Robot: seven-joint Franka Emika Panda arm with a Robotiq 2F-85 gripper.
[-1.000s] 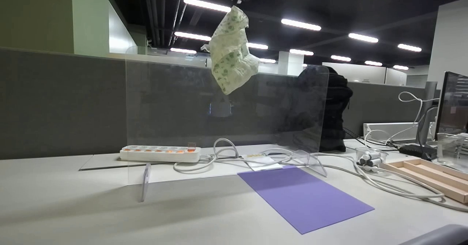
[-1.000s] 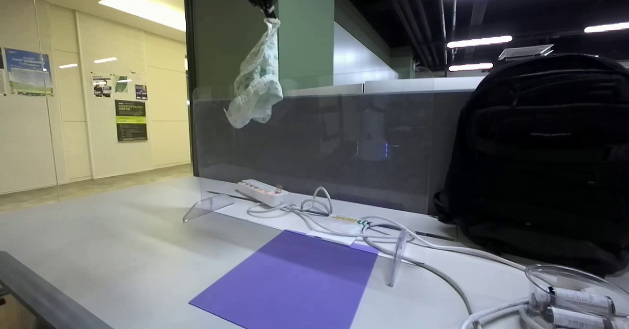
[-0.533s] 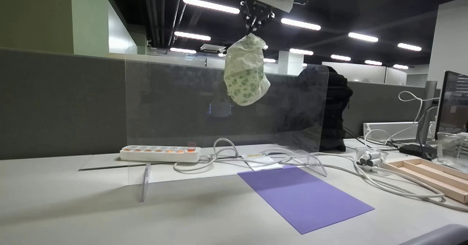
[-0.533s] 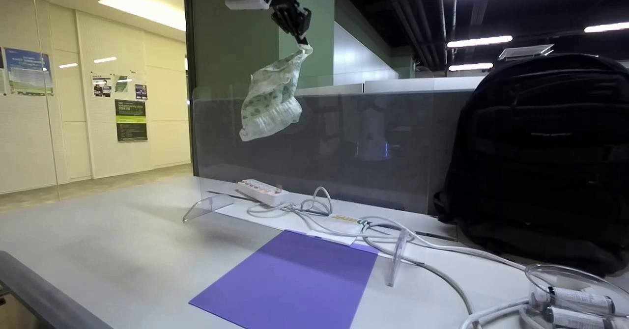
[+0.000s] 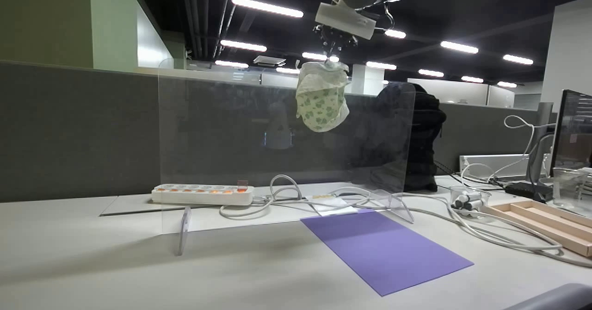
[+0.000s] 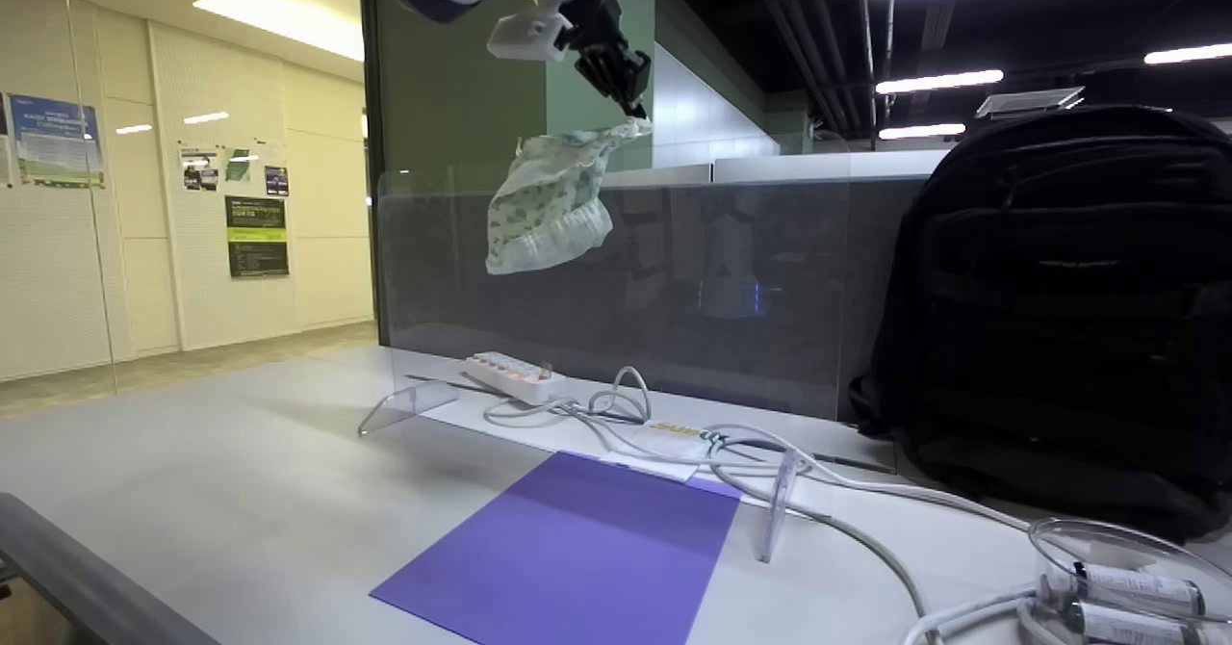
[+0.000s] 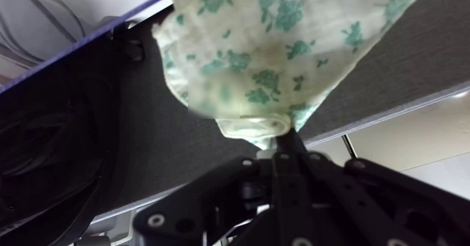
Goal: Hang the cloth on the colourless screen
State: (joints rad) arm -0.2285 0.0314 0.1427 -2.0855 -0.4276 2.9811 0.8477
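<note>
Cloth (image 6: 553, 204) below claw (image 6: 635, 113), power strip (image 5: 203, 196) behind screen (image 5: 212, 134), sheet (image 5: 384, 250) on desk (image 5: 92, 263)

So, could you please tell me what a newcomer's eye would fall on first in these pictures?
Most likely the pale cloth with its green print, hanging from the tool and seen across the top edge of the clear screen in both exterior views. After that, perhaps the purple sheet lying flat on the white table, and the black backpack filling the right side of an exterior view.

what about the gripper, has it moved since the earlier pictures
Yes. Judged against the colourless screen, which stands where it did, the gripper has come down and toward the right of the picture in both exterior views.
</note>
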